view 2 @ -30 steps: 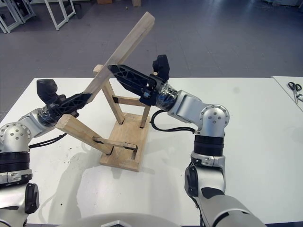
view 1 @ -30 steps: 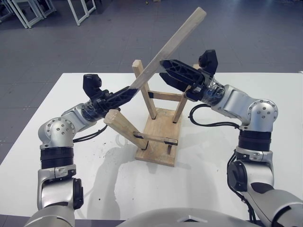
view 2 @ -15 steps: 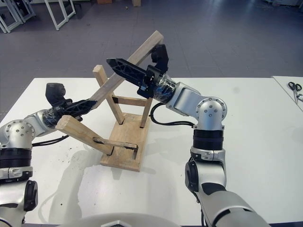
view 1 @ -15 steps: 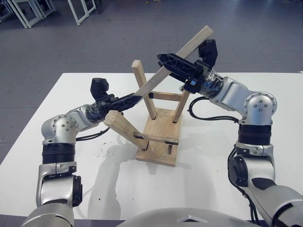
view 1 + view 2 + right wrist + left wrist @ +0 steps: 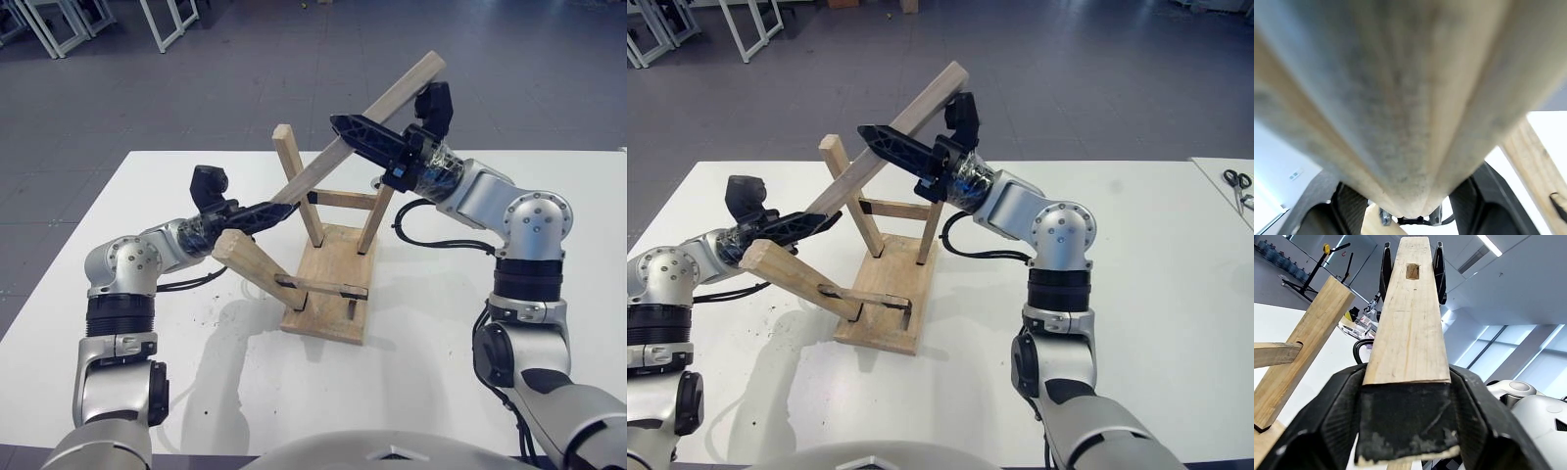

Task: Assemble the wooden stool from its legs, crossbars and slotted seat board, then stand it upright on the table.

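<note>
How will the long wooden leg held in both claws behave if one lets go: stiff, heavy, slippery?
Likely stiff: the long leg runs straight between left claw and right claw. Probably light: plain slim wood. Gripped at one end, it may pivot down, since it slants steeply.

The left arm (image 5: 122,269) and right arm (image 5: 529,220) have silver-grey shells with round joint housings dotted with small screws, separated by black bands. A black cable (image 5: 431,245) loops from each forearm. Each glossy, wrapped wrist carries a black camera block (image 5: 434,103). The left gripper (image 5: 287,205) and right gripper (image 5: 339,124) are black, long and tapering.
</note>
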`<state>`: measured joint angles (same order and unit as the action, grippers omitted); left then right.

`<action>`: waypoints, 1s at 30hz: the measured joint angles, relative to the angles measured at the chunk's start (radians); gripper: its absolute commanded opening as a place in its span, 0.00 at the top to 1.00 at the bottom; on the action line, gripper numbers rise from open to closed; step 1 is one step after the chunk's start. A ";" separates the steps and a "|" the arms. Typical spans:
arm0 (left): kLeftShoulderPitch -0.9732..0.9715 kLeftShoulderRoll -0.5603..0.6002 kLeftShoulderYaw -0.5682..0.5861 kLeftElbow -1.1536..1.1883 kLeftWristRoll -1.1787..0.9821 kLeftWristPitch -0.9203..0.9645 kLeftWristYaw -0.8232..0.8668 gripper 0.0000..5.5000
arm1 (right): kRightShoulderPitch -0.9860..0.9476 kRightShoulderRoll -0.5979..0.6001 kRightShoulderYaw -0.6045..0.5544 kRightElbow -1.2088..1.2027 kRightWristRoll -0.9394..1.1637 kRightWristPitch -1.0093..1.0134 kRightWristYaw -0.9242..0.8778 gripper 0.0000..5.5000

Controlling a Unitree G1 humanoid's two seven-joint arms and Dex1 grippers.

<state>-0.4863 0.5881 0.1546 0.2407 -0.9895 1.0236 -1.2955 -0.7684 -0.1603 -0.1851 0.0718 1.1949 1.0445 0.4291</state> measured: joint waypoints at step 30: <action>0.379 -0.184 0.200 -0.186 0.234 -0.469 0.464 0.13 | 0.744 -0.504 0.174 -0.343 -0.591 -0.792 0.781 0.63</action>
<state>-0.1078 0.4045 0.3541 0.0548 -0.7554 0.5549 -0.8312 -0.0240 -0.6642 -0.0108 -0.2717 0.6037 0.2526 1.2098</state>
